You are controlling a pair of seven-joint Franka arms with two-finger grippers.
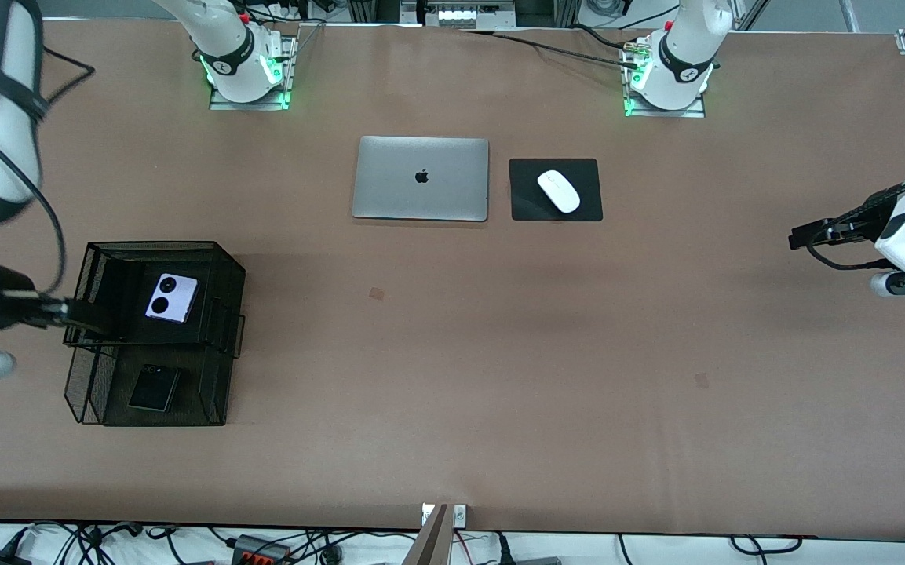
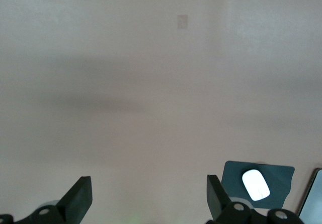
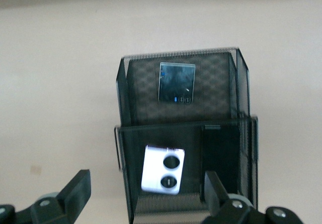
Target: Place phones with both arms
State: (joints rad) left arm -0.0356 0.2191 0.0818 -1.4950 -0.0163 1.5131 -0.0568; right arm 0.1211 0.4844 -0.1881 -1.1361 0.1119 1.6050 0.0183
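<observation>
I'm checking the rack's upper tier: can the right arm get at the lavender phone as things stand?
Probably yes: the right gripper is open beside the mesh rack, and the lavender phone lies uncovered on its upper tier.

Front view: high camera facing both arm bases, looking down on the whole worktop (image 1: 452, 377). Left wrist view: looks down past its own open jaws at bare worktop, with the white mouse (image 2: 255, 184) on its black pad (image 2: 279, 176) at the frame edge; both also appear in the front view. Right wrist view: close above the black mesh tray (image 3: 241, 98), showing the lavender phone (image 3: 162, 169) and small black phone (image 3: 176, 82), shared with the front view.
</observation>
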